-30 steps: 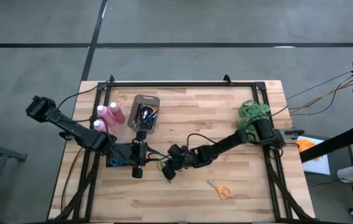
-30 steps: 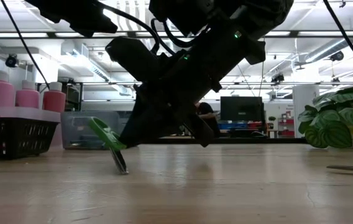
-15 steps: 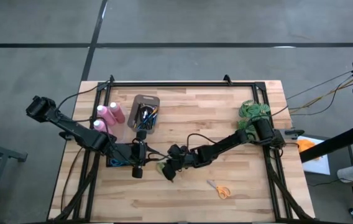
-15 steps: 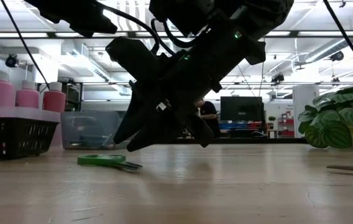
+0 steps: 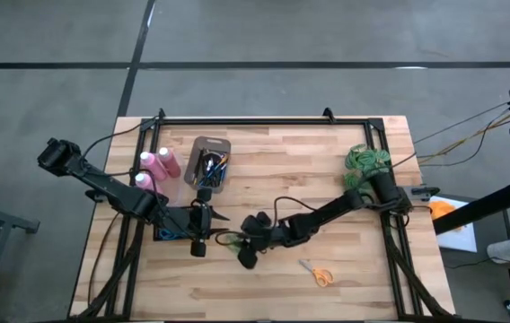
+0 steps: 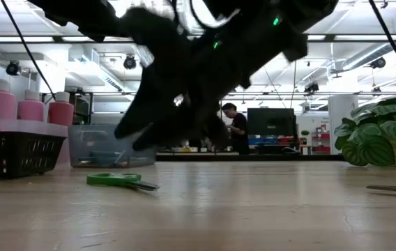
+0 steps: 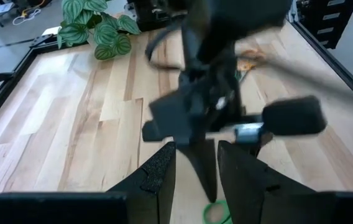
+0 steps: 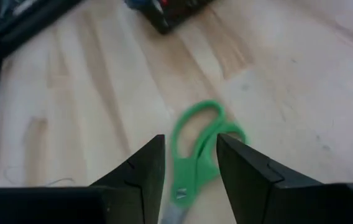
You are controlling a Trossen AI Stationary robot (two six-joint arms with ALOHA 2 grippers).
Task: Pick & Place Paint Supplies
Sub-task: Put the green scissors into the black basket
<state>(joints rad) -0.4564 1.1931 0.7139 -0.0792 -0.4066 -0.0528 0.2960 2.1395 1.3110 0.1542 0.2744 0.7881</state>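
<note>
Green-handled scissors (image 8: 196,144) lie flat on the wooden table (image 5: 327,161) near its middle, also in the low view (image 6: 118,180). My right gripper (image 8: 191,177) hovers open just above them, one finger on either side of the handle loops, apart from them; it shows in the high view (image 5: 242,249). My left gripper (image 5: 206,218) waits open beside the black basket (image 5: 167,231), facing the right arm (image 7: 196,174). Pink bottles with white caps (image 5: 160,163) stand at the back left. Thin brushes fill a grey holder (image 5: 210,166).
Orange-handled scissors (image 5: 318,274) lie toward the near right. A green leafy plant (image 5: 367,161) stands at the right. A black frame (image 5: 264,120) runs round the table's far side. In the low view the pink bottles (image 6: 31,108) show above the basket (image 6: 10,150).
My right gripper has opened and let go of the green scissors, and its wrist has rolled. The scissors, which stood tilted on their blade tip below the fingers, have fallen and now lie flat on the table.
</note>
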